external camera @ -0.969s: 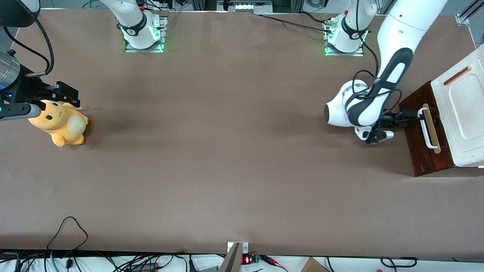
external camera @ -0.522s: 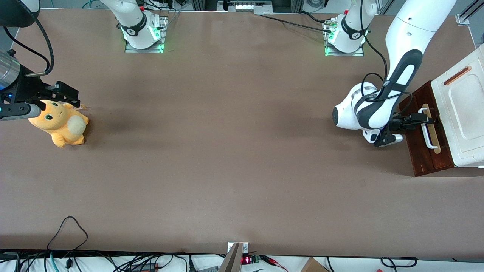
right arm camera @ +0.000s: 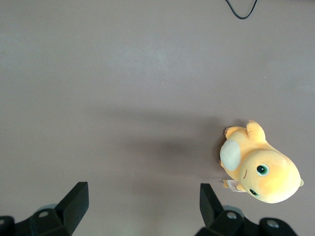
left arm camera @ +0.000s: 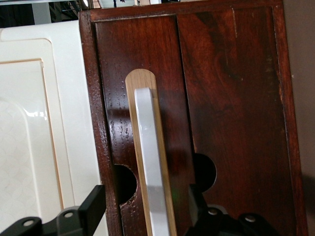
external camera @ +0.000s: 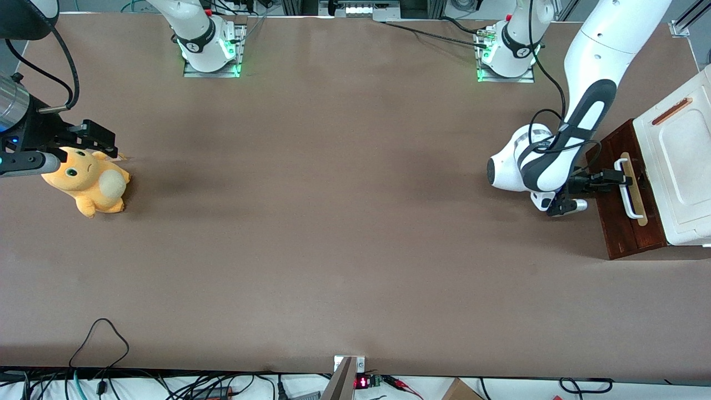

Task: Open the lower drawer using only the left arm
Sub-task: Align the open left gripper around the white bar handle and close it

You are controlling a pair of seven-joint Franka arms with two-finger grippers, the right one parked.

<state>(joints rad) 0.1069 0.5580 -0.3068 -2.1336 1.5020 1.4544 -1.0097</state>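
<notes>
**Gripper now at the drawer handle**

Your left arm (external camera: 555, 161) has swung toward the lower drawer (external camera: 622, 200) at the counter's working-arm end, then eased slightly away. The gripper (external camera: 622, 179) now straddles the white bar handle (left arm camera: 153, 167), fingers (left arm camera: 93, 204) spread.

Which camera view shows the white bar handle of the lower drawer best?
The left wrist view: the white bar handle on its pale strip fills it, between the open fingers of the left hand. The front view shows the handle small, with the hand at it. The right wrist view shows none of it.
</notes>
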